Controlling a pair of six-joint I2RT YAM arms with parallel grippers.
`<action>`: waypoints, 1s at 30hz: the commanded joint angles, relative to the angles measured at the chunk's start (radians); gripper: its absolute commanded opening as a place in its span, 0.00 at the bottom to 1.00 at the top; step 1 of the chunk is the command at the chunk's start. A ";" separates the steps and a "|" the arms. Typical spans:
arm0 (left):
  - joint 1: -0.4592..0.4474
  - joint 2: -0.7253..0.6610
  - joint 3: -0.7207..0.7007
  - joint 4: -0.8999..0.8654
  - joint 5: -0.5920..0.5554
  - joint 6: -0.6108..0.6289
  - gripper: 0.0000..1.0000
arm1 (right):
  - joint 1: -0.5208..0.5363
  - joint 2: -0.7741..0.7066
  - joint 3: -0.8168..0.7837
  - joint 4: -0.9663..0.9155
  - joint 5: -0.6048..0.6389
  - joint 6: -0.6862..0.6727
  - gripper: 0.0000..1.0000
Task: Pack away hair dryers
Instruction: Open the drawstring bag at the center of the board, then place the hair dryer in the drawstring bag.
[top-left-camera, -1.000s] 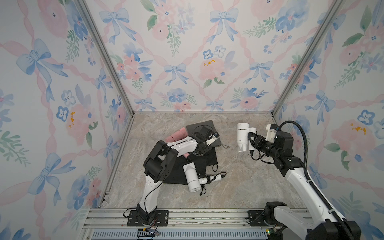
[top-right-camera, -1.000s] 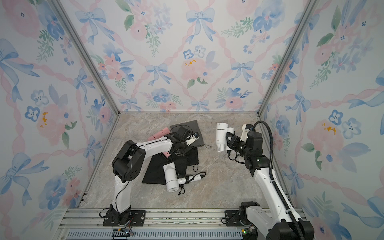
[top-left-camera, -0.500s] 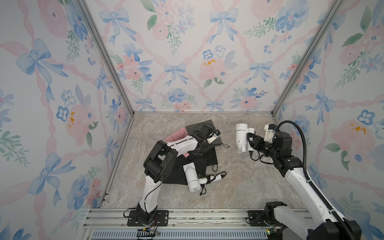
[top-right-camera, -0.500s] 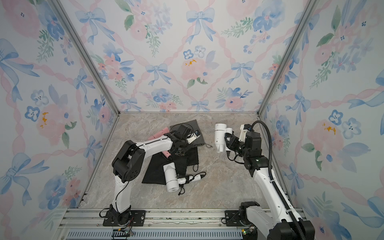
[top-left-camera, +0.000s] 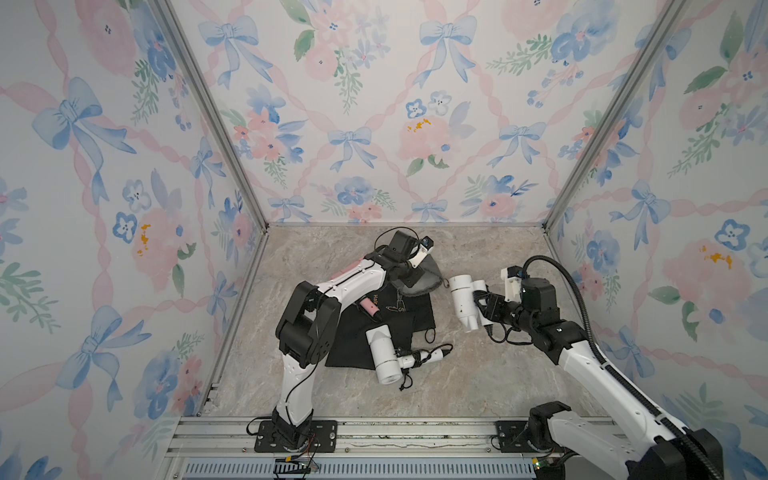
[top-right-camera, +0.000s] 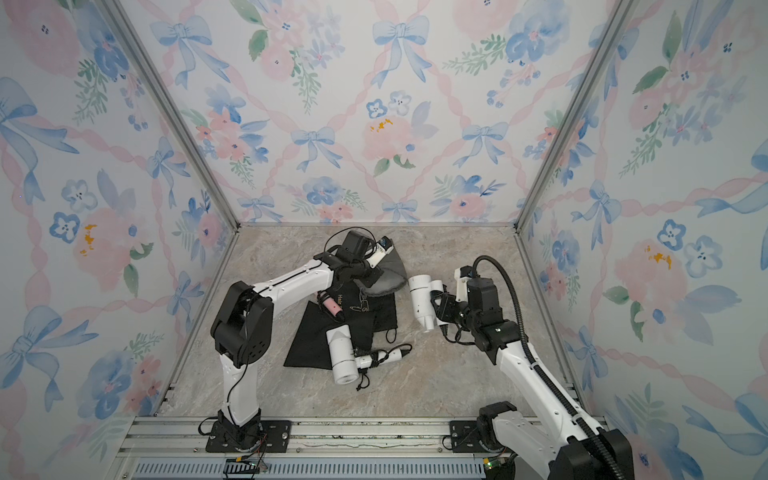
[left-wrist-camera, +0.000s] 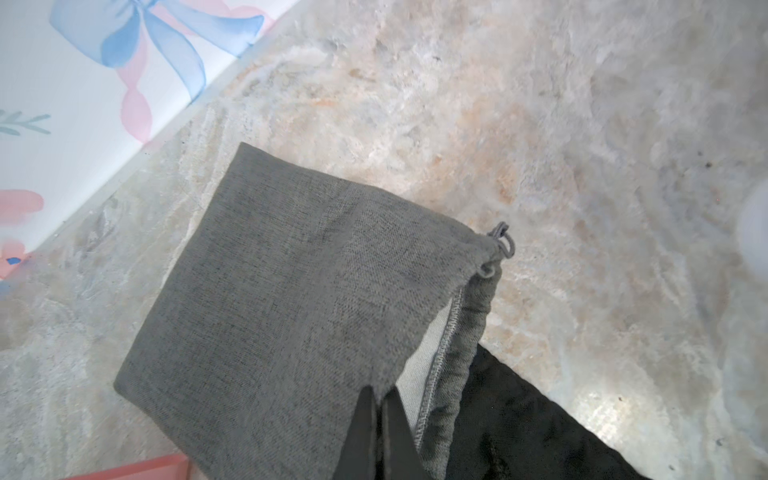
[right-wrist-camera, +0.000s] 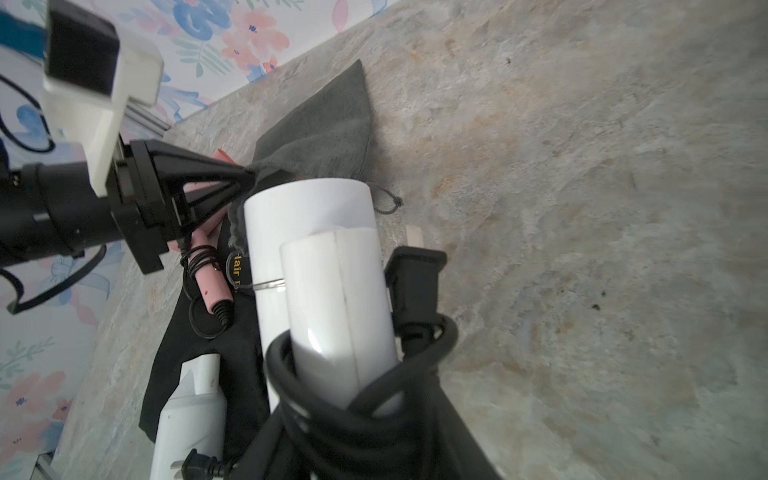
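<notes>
Moving closer, right fingers (top-left-camera: 487, 306) gripping 1 white dryer (top-left-camera: 462, 299) sit beside the grey pouch (left-wrist-camera: 291, 291) that closed left fingers (right-wrist-camera: 237, 176) pinch: bagging likely next.

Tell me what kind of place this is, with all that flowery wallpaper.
Probably a robot test booth, not a real room: floral wall panels set in metal framing, two robot arms bolted to a front rail, and a small marble-look tabletop holding hair dryers and cloth pouches.

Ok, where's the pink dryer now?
In both top views the pink dryer lies under the left arm, its handle tip on the black pouch, behind the loose white dryer.
</notes>
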 joint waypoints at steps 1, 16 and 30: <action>0.009 -0.038 0.023 -0.004 0.070 -0.057 0.00 | 0.056 0.020 0.014 0.038 0.028 -0.057 0.29; 0.019 -0.089 0.020 -0.006 0.150 -0.155 0.00 | 0.191 0.250 0.158 0.115 -0.028 -0.138 0.29; -0.004 -0.117 -0.014 -0.004 0.162 -0.139 0.00 | 0.168 0.411 0.272 0.113 -0.107 -0.183 0.30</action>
